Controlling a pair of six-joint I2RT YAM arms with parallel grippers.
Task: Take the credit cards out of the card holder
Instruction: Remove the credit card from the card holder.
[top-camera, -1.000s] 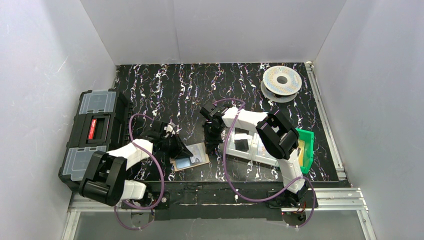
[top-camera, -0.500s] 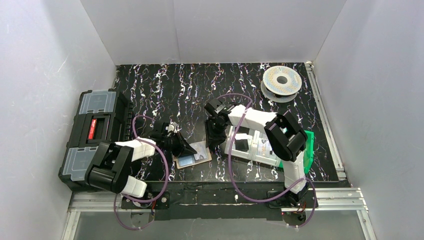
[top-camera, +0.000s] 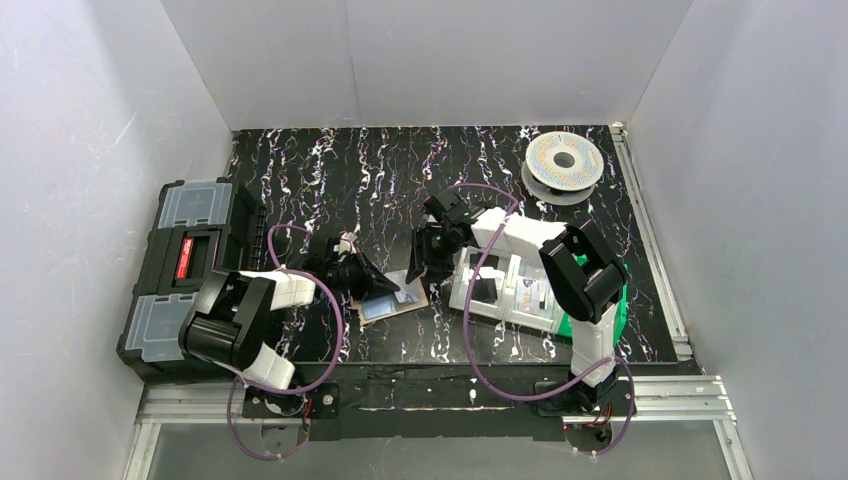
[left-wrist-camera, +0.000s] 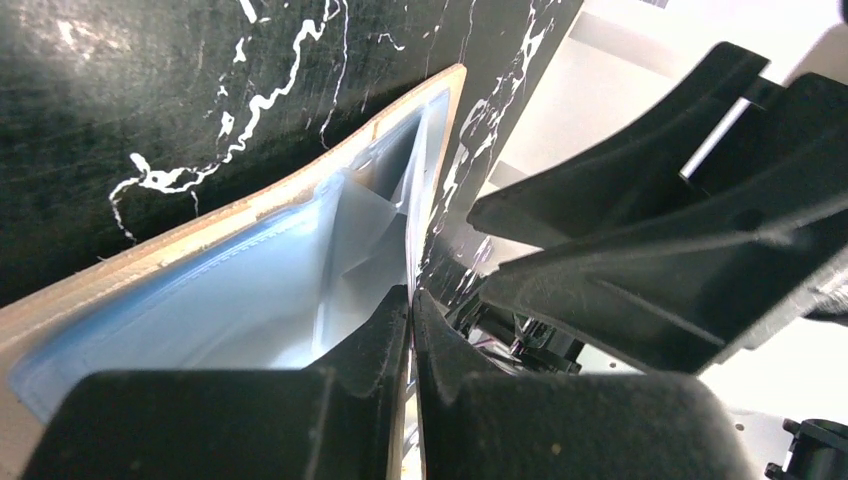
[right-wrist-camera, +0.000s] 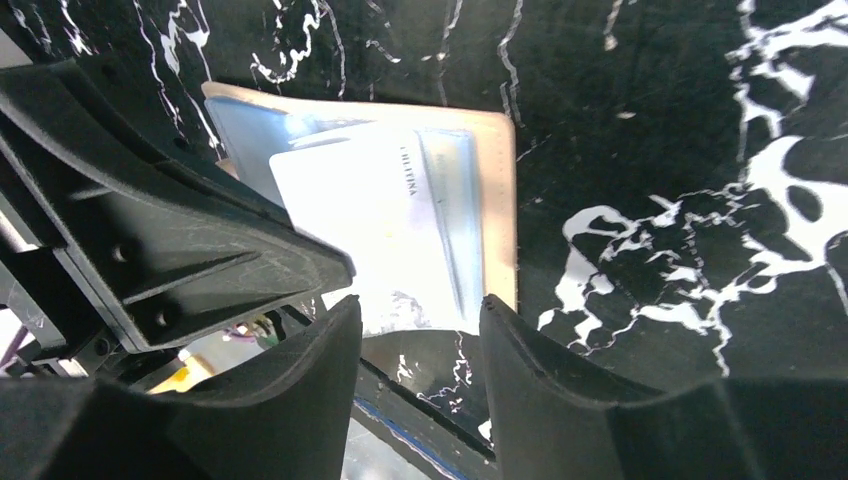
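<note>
The left tool (left-wrist-camera: 410, 312) is pressed together, and a thin edge of the card holder (right-wrist-camera: 496, 210) looks to be clamped between its tips. The card holder is laid open on the bench (top-camera: 330, 180), right in front of both tools, which are pointed at each other across it. The right tool (right-wrist-camera: 415, 325) is held apart, and nothing is clamped in it. A pale credit card (right-wrist-camera: 370, 220) is seen sticking out of the holder's pocket, with its end just in front of the right tool's gap.

A clear tray (top-camera: 500, 312) is set just behind the right tool, and a green bin (top-camera: 618, 290) is set past that. A black toolbox (top-camera: 190, 265) is placed well behind the left tool. A spool (top-camera: 563, 160) is seen far off by the back wall. Open bench is found past the card holder, toward that wall.
</note>
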